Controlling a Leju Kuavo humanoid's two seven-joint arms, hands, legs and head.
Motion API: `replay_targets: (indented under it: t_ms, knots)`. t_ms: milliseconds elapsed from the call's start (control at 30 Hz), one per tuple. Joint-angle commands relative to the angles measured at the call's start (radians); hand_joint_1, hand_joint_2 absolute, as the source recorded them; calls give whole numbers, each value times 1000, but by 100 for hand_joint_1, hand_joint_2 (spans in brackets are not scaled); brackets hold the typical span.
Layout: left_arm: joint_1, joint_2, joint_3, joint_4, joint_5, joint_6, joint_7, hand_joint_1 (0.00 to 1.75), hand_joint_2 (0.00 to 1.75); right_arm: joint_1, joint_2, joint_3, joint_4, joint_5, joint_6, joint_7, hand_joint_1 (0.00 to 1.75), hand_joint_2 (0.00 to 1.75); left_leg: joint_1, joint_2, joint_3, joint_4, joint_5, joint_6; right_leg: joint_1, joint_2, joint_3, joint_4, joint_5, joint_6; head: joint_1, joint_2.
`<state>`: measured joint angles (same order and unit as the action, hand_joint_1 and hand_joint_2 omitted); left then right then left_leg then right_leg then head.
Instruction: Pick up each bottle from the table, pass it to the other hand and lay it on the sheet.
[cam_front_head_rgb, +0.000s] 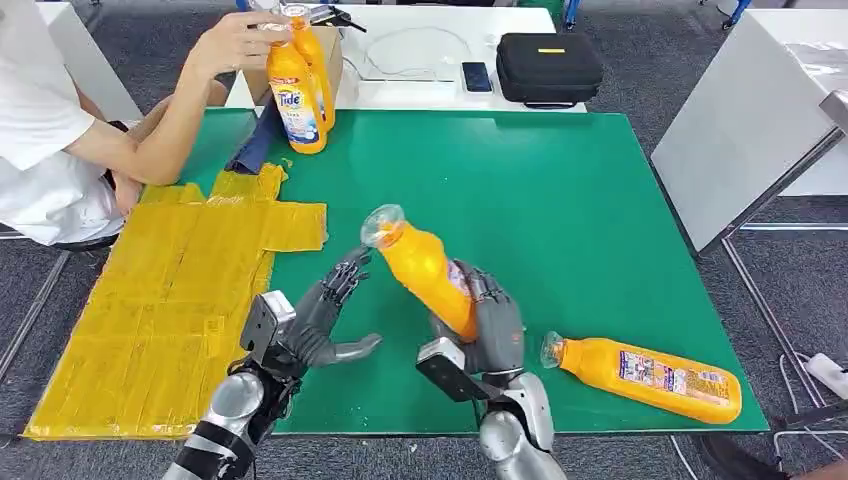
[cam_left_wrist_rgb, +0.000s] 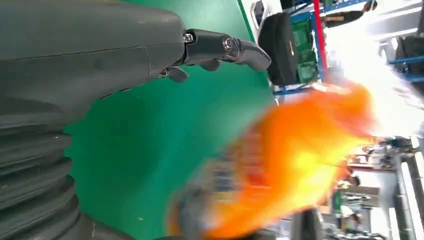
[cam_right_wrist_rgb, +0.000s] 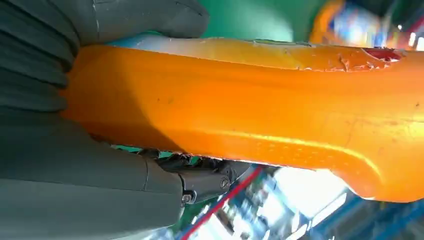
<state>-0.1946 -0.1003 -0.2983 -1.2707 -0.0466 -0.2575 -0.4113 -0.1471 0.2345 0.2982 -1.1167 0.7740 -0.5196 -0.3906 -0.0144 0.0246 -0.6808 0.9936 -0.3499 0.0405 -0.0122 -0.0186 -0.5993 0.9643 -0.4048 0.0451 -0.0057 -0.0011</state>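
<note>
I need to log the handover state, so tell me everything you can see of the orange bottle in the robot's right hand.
The held bottle is orange, glossy plastic by its look, with a clear cap and a partly hidden label. The right hand grips its lower body, lifting it off the green table; it tilts, cap end pointing up and toward the open left hand, which is near but apart from it. The right wrist view shows scuffed, peeling label edges.

Held bottle (cam_front_head_rgb: 425, 268): orange, clear cap, raised off the green table and tilted, cap end up and toward the yellow sheet (cam_front_head_rgb: 170, 300). Second orange bottle (cam_front_head_rgb: 645, 377) lay on its side near the table's front right edge, label up. Two more bottles (cam_front_head_rgb: 300, 90) stood upright at the far edge. Sheet lay flat on the left.
</note>
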Motion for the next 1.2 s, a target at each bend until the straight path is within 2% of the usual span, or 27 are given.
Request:
replay_targets:
  t_ms: [33,133,167,233,267,433,567,733,767,800,833,867,1200]
  knots:
    - [-71,14,6,99,46,-16,18,0,175,-88,41,120,277,-17,-9,-14,175,175,2,0,5,0,-2,-3,1,2,5,-1,-1,-2,0,0]
    - [-71,15,6,101,54,-18,17,0,175,-88,37,129,279,-21,-3,-17,175,175,2,-1,8,0,-3,-4,1,3,8,0,-2,-3,0,0]
    - [-70,16,5,101,57,-18,17,0,175,-87,37,132,279,-23,-4,-18,175,175,2,-2,7,2,-4,-4,1,2,-2,1,-3,-3,0,0]
    - [-70,16,5,101,57,-18,17,0,175,-87,37,132,279,-23,-4,-18,175,175,2,-1,4,0,-2,-3,1,1,-5,-1,-2,-2,0,0]
    - [-75,16,4,104,57,-16,18,0,175,-88,38,138,282,-24,3,-18,175,175,2,-2,7,1,-4,-4,1,2,-2,0,-3,-3,0,0]
    - [-87,16,-4,125,56,-7,19,0,175,-93,40,164,278,-32,2,-28,175,175,1,-2,3,0,-1,-2,0,0,-6,-1,-2,-2,0,0]
    - [-91,14,-4,136,56,-5,19,0,175,-94,42,173,273,-31,3,-28,175,175,2,-3,7,1,-4,-5,1,2,-2,1,-4,-4,0,0]
    - [-98,13,-5,145,58,-2,16,0,175,-103,41,186,267,-39,-1,-23,175,175,2,-2,5,1,-3,-4,1,1,-4,0,-3,-3,0,0]
    - [-98,13,-6,144,58,-2,16,7,175,-103,41,186,267,-39,-1,-23,175,175,2,-2,5,1,-3,-4,1,1,-4,0,-3,-3,0,0]
    - [-98,14,-6,143,57,-1,15,56,175,-103,40,188,265,-42,-1,-25,175,175,2,-2,6,1,-4,-4,1,2,-3,0,-4,-3,0,0]
    - [-98,14,-6,144,55,0,13,150,175,-103,40,191,264,-45,-4,-25,175,175,2,-2,5,1,-3,-4,1,1,-4,0,-3,-3,0,0]
    - [-98,16,-8,144,52,-1,11,175,175,-103,40,192,262,-46,-5,-26,175,175,1,-2,4,0,-3,-3,1,0,-5,0,-3,-2,0,0]
    - [-98,17,-15,134,30,3,-8,175,175,-104,33,197,250,-54,-13,-27,175,175,2,-3,5,1,-3,-4,1,1,-4,0,-3,-3,0,0]
